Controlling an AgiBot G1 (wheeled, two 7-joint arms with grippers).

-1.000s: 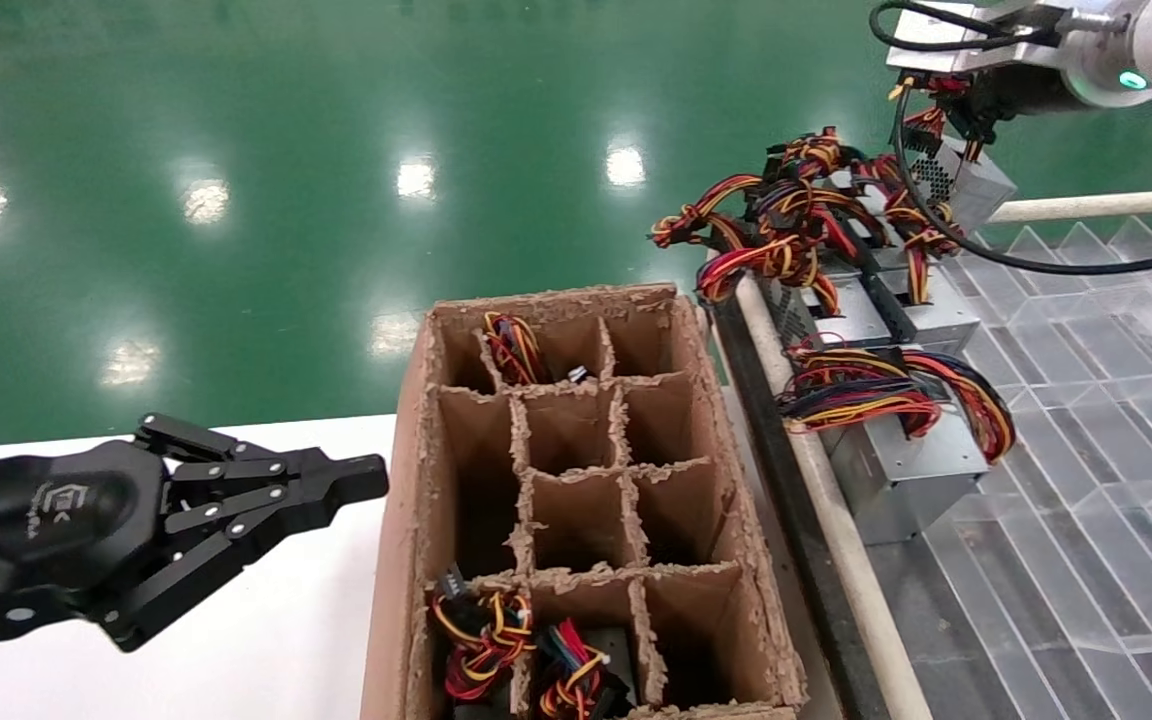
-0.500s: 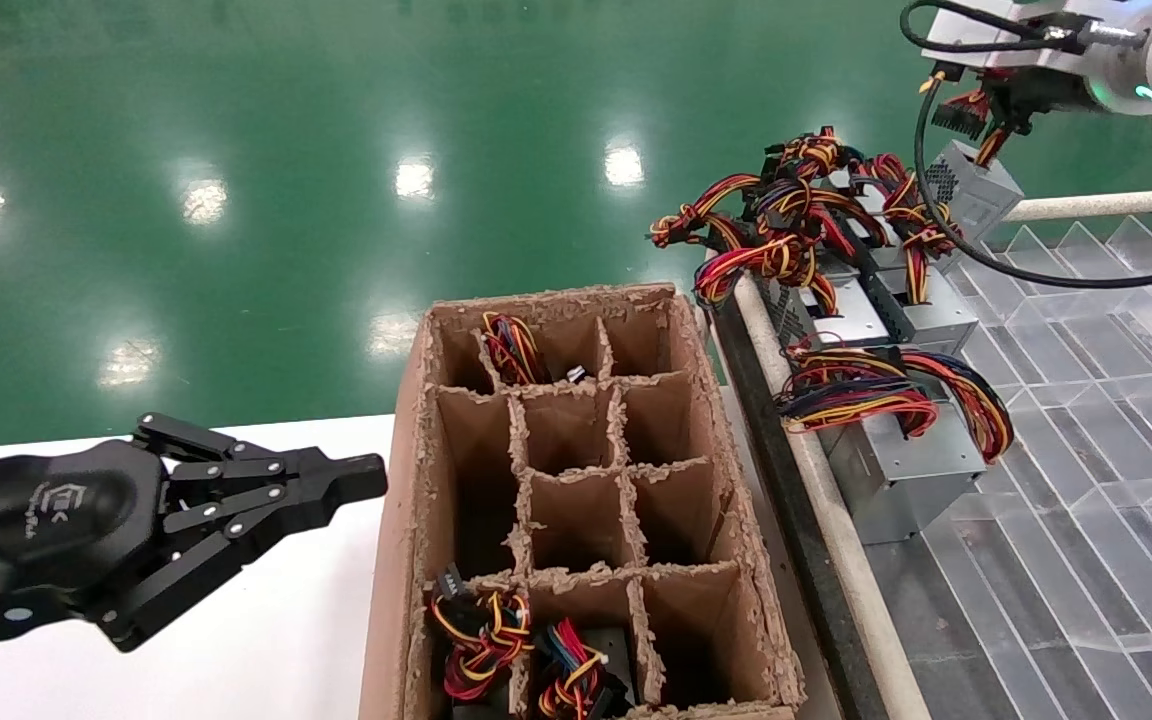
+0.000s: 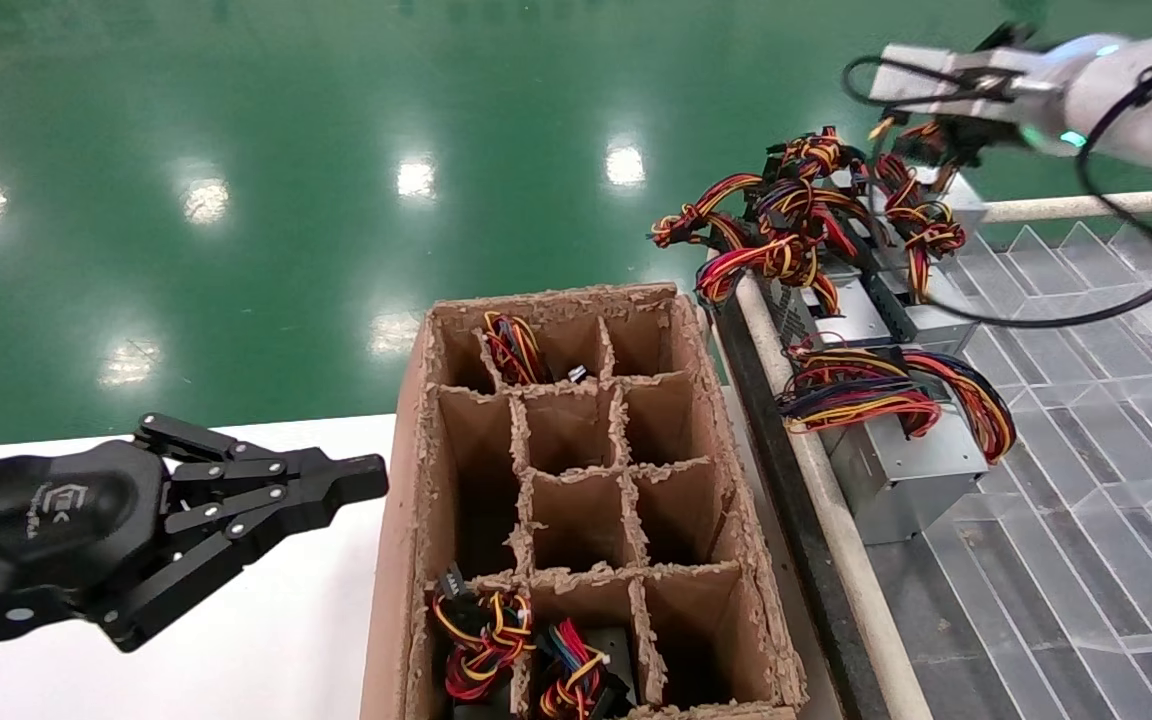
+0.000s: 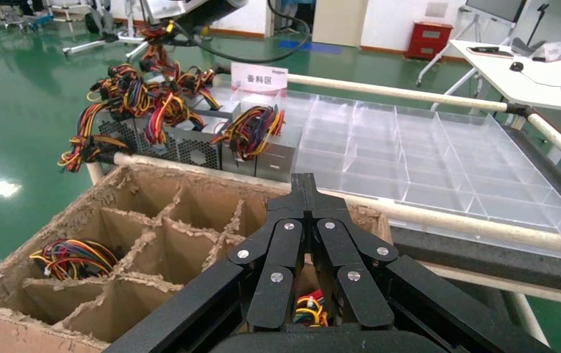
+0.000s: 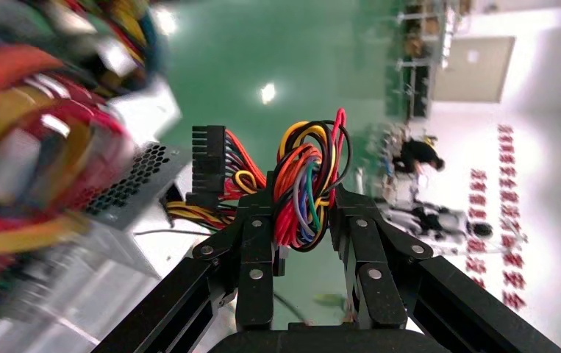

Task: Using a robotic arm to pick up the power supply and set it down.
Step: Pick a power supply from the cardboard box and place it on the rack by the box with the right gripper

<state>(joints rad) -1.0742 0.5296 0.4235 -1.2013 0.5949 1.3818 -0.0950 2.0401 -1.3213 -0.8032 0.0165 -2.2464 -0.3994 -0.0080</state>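
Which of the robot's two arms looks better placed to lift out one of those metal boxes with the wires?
The right. Its gripper is closed on a bunch of wires at the power supplies. The left gripper sits shut over the white table, beside the cardboard box.

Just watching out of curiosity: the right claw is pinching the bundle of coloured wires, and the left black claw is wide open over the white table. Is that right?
Not quite. The left gripper is shut, its fingertips pressed together, as the left wrist view shows. It is beside the cardboard box. The right gripper does pinch the wire bundle.
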